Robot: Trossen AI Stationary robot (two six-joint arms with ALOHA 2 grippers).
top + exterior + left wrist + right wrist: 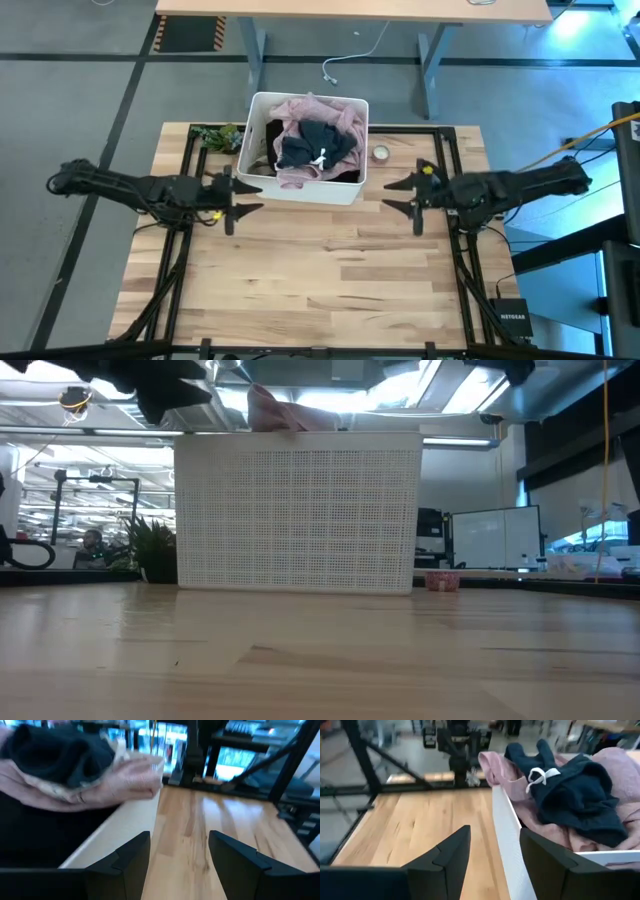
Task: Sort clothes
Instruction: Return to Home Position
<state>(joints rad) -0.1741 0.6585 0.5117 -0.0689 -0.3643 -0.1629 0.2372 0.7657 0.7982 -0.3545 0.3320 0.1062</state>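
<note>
The clothes [312,140] lie in the white bin [300,189]. We see the left gripper [254,195] and the right gripper [389,196] open, both empty. A box [512,320] reads NETGEAR.

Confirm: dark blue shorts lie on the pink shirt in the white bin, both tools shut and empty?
Not quite: both tools are open, not shut. The wrist views show the left tool and right tool spread and empty. The dark blue shorts do lie on the pink shirt in the white bin.
</note>
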